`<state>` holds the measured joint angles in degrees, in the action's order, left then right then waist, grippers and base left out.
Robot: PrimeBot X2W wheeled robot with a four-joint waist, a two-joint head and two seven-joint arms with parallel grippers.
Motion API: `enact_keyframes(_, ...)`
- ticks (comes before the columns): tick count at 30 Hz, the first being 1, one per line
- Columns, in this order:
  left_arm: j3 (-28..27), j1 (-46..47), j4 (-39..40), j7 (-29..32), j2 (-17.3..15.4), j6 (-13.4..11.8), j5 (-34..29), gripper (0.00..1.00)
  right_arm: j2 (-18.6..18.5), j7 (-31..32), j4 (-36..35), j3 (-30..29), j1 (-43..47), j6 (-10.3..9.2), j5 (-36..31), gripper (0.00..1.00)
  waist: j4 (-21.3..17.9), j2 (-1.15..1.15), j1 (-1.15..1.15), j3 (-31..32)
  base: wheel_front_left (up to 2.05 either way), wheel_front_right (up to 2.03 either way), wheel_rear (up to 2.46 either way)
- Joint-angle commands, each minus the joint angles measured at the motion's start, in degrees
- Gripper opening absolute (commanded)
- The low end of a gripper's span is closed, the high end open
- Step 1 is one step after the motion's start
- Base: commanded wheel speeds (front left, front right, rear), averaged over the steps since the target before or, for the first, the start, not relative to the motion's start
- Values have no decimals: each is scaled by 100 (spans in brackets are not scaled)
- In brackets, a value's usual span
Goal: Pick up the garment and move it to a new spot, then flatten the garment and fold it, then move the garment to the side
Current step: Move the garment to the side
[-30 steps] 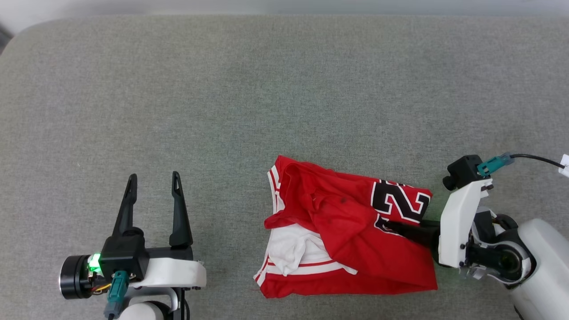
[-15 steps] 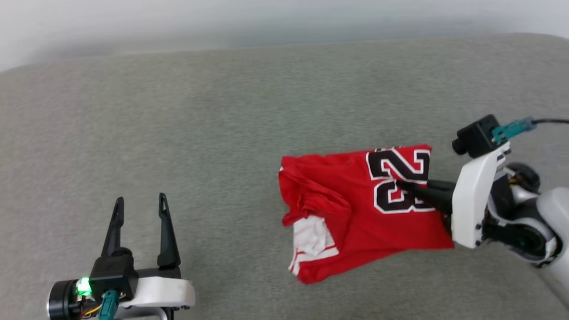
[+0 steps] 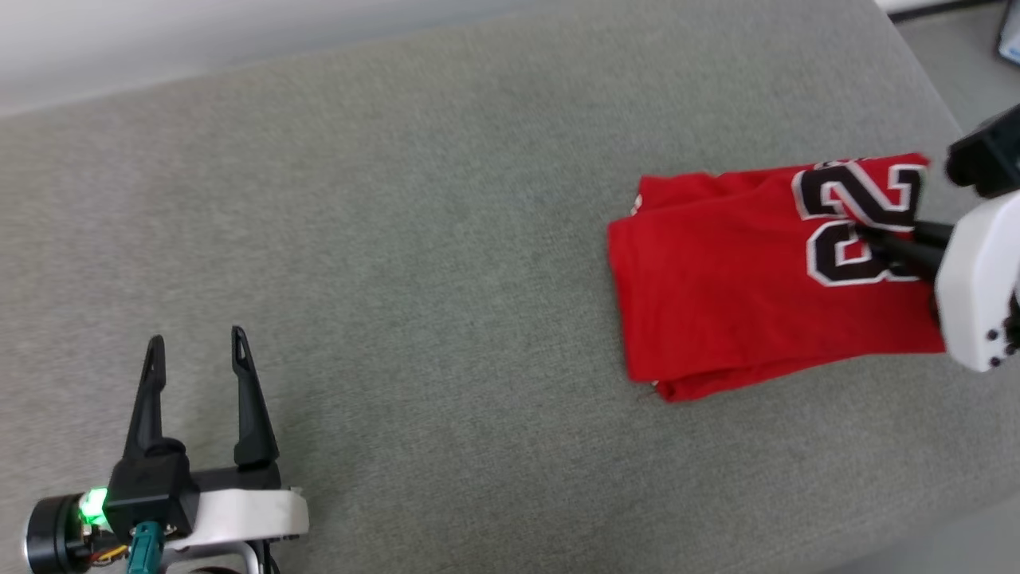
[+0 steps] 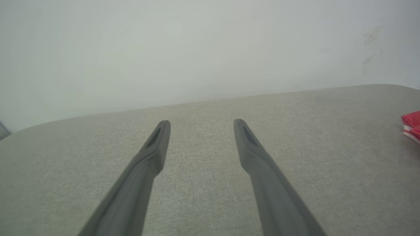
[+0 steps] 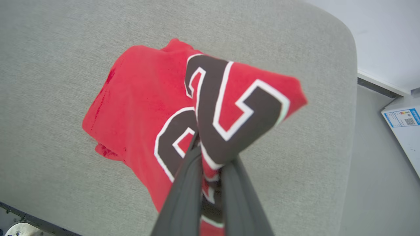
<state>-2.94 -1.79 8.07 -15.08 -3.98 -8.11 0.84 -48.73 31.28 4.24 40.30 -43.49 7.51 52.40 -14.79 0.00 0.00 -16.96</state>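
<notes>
Your right gripper (image 3: 870, 235) is clamped on the red jersey (image 3: 717, 287) at its black number print, at the head view's right edge on the grey cushion (image 3: 414, 239); your left gripper (image 3: 195, 339) stands wide at lower left

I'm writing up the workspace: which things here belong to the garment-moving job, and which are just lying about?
In the job:
garment, pinched by the right gripper
left gripper, open and empty
grey padded surface

Lying about:
white labelled box, beyond the surface's edge
</notes>
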Motion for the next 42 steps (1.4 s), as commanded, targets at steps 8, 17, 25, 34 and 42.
enact_keyframes(8, -22, 372, 262, -12, -219, 77, -114, 100, -382, -477, 1047, -223, -518, -5, -588, 0, -356, 0, 0, -1039, 0, 0, 0)
enact_keyframes(17, -40, 855, 455, -11, -472, 102, -137, 100, -121, -1012, 2888, -977, -1193, -6, -1247, 0, -216, 0, 0, -1928, 0, 0, 0)
enact_keyframes(25, -92, 1003, 376, 8, -564, 38, -102, 100, 255, -1592, 3865, -1307, -1472, -7, -1873, 0, -161, 0, 0, -2072, 0, 0, 0)
enact_keyframes(34, 31, 733, 303, -9, -283, -60, 8, 100, 448, -2841, 4434, -1875, -1597, -6, -3000, 100, 96, 0, 0, -1167, 0, 0, 0)
enact_keyframes(42, 51, 239, 256, -12, -92, -138, 84, 100, 1119, -4529, 3871, -2924, -1292, -5, -4080, 100, 348, 0, 0, -415, 0, 0, 0)
